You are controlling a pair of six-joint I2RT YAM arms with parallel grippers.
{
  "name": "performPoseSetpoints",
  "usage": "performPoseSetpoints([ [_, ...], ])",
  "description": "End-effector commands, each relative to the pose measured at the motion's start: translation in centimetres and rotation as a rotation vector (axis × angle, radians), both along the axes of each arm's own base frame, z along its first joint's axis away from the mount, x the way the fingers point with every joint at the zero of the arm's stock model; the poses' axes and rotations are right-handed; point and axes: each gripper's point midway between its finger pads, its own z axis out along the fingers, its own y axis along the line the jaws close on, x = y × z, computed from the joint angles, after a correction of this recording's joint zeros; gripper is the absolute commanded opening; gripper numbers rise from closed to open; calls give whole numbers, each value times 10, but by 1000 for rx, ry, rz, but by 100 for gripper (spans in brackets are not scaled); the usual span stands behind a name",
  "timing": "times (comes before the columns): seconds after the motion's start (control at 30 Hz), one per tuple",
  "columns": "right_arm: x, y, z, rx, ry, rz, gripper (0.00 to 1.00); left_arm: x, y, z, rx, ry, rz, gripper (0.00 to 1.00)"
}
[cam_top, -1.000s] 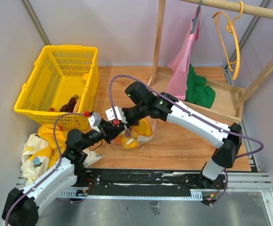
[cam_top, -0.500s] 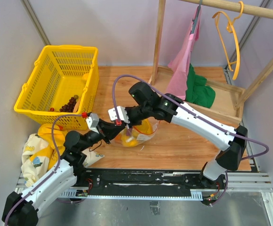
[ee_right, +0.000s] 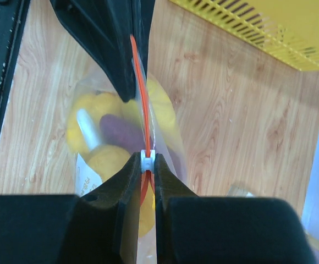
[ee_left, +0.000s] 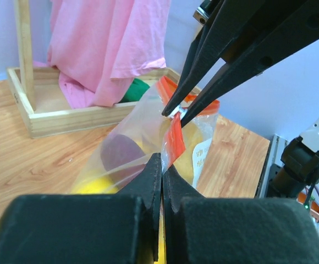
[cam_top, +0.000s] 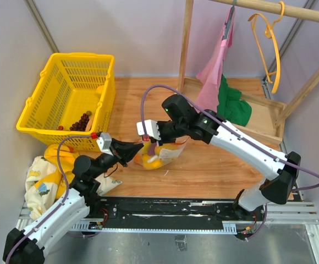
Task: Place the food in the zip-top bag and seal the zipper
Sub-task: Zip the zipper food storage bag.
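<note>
The zip-top bag (cam_top: 158, 155) hangs between my two grippers over the wooden table, and the food shows through it: a purple piece (ee_right: 122, 130) and yellow pieces (ee_right: 108, 161). My left gripper (cam_top: 138, 148) is shut on the end of the orange-red zipper (ee_left: 174, 141); in its own view the left gripper (ee_left: 162, 160) pinches the strip tight. My right gripper (ee_right: 147, 160) is shut on the white slider (ee_right: 147, 157) that rides the zipper (ee_right: 141, 82), a short way along from the left fingers (ee_right: 121, 49). From above, the right gripper (cam_top: 150, 143) sits over the bag's top edge.
A yellow mesh basket (cam_top: 66, 91) with dark grapes (cam_top: 81, 122) stands at the back left. Printed cloths lie at the near left. A wooden rack (cam_top: 186, 49) with a pink cloth (cam_top: 217, 74), a green cloth (cam_top: 234, 105) and an orange hanger (cam_top: 273, 47) fills the back right.
My right arm has shifted to the right, drawing the slider away from the left gripper along the zipper. The left gripper has barely moved, still holding the strip.
</note>
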Motion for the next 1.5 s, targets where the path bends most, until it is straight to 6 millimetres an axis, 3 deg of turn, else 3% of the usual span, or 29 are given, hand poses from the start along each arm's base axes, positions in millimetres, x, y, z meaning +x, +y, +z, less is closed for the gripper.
performPoseSetpoints([
  [0.0, 21, -42, 2, -72, -51, -152, 1, 10, 10, 1, -18, -4, 81, 0],
  [0.17, 27, -56, 3, -93, -85, -208, 1, 35, 26, -12, 5, 96, 237, 0],
  [0.43, 31, -85, -4, -118, -96, -304, 1, 44, 39, -14, -9, 133, 327, 0],
  [0.77, 32, -91, -5, -111, -88, -351, 1, 58, 53, -20, 7, 209, 436, 0],
  [0.87, 30, -89, -3, -97, -77, -347, 1, 57, 50, -12, 4, 198, 416, 1],
  [1.13, 30, -82, -2, -72, -61, -343, 1, 43, 33, 24, 32, 179, 294, 45],
  [1.37, 29, -80, 1, -46, -49, -356, 1, 30, 30, 64, 145, 117, 239, 66],
  [1.47, 29, -78, 3, -32, -47, -358, 1, 20, 14, 63, 222, 71, 124, 73],
])
